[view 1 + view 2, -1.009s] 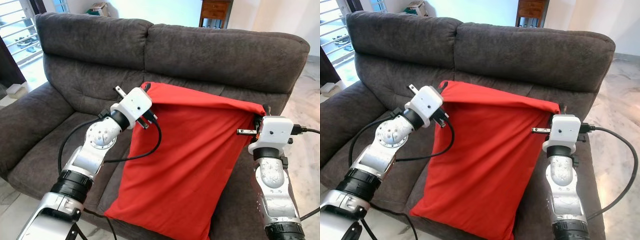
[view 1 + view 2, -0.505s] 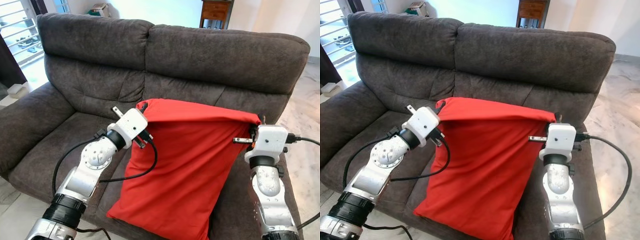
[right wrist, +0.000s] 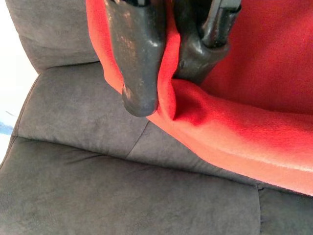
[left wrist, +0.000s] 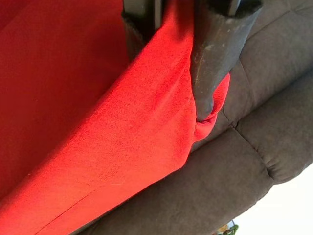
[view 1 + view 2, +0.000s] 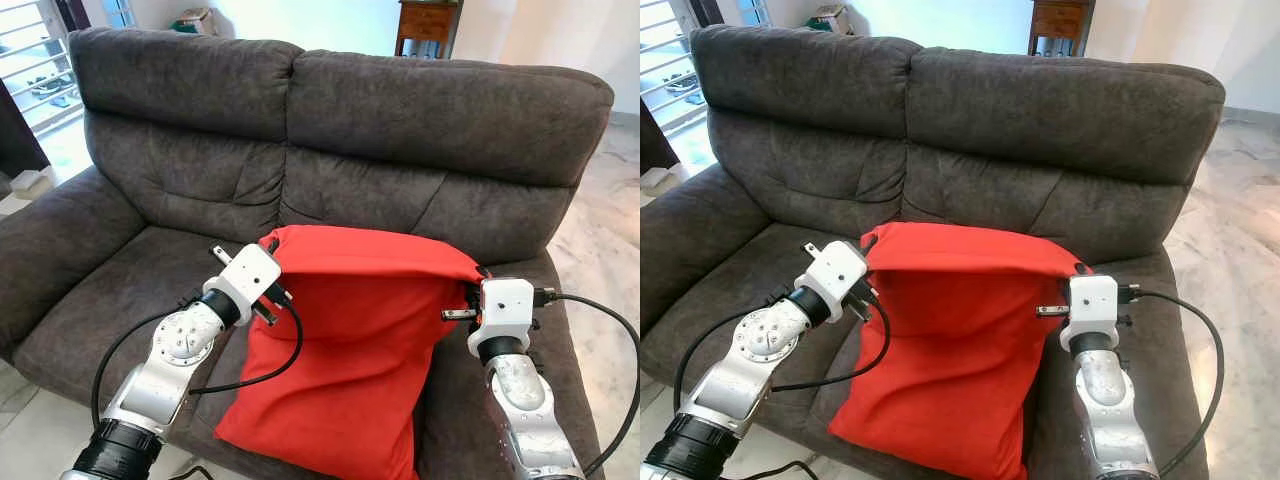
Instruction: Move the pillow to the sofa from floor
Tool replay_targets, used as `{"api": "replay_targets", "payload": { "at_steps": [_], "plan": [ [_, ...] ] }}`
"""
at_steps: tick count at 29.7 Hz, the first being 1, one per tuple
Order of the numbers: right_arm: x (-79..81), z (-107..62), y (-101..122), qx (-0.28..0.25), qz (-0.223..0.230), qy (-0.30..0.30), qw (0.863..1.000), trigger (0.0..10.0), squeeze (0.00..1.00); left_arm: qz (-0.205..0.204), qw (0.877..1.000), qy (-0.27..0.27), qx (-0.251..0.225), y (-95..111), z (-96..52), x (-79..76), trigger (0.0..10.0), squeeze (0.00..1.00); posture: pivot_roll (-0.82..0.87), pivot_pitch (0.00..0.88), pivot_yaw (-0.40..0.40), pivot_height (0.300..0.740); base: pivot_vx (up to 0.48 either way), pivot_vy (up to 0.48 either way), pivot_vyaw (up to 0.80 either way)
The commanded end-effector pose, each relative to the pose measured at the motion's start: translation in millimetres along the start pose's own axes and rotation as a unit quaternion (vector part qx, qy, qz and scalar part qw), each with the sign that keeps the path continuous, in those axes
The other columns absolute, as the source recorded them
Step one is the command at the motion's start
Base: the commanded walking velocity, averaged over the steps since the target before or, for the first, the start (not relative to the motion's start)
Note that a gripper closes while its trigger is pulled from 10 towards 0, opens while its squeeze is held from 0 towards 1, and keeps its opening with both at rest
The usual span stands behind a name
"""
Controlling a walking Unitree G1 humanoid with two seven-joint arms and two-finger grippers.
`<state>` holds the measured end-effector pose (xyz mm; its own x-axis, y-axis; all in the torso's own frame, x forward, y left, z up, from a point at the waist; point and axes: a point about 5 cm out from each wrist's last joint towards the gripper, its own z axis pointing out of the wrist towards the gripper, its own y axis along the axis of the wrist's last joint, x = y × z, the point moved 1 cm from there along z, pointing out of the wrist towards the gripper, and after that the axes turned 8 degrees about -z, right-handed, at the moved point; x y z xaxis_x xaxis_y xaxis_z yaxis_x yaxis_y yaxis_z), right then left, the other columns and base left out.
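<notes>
Grey sofa (image 5: pixel 420 110): red pillow (image 5: pixel 350 370) upright, long axis vertical; left gripper (image 4: pixel 178 63), right gripper (image 3: pixel 166 58) fingers pinching top corners.

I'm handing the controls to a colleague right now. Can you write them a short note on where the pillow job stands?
Left hand: shut on the upper left corner of the red pillow.
Right hand: shut on the upper right corner of the pillow.
Pillow: held upright between both hands over the grey sofa, its lower part creased and resting on the seat, its bottom corner hanging over the seat's front edge.
Done: pillow is off the floor and at the sofa.
Left: settle it fully onto the seat, probably a bit further back, then open both hands and pull the arms away.
</notes>
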<state>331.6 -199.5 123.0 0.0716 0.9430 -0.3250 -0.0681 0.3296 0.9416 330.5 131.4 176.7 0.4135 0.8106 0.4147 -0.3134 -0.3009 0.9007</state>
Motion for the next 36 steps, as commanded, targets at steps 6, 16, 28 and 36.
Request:
{"api": "replay_targets", "payload": {
  "at_steps": [6, 16, 28, 36],
  "plan": [
    [-21.1, -3.4, -16, 0.042, 0.027, -0.050, 0.997, 10.0, 1.00, 0.005, 0.998, 0.055, 0.001, -1, -12.6, 21.6, 10.0, 1.00, -0.02, 0.064, 0.028, 0.740, 0.000, 0.000, 0.00],
    [-16.7, -3.1, -19, 0.050, 0.026, -0.056, 0.997, 10.0, 0.98, 0.009, 0.998, 0.061, -0.001, -1, -12.1, 22.0, 10.0, 1.00, -0.02, 0.058, 0.028, 0.740, 0.000, 0.000, 0.00],
    [-68.2, -81.7, -137, 0.293, 0.088, -0.214, 0.928, 10.0, 0.00, -0.103, 0.954, 0.134, 0.246, -131, -95.4, 12.5, 10.0, 0.00, -0.02, 0.087, 0.038, 0.740, 0.000, 0.000, 0.00],
    [-111.2, -166.8, -181, 0.408, -0.017, -0.239, 0.881, 10.0, 0.00, -0.156, 0.903, 0.163, 0.365, -180, -159.0, -16.7, 10.0, 0.00, -0.05, 0.084, 0.048, 0.740, 0.000, 0.000, 0.00]
  ]
}}
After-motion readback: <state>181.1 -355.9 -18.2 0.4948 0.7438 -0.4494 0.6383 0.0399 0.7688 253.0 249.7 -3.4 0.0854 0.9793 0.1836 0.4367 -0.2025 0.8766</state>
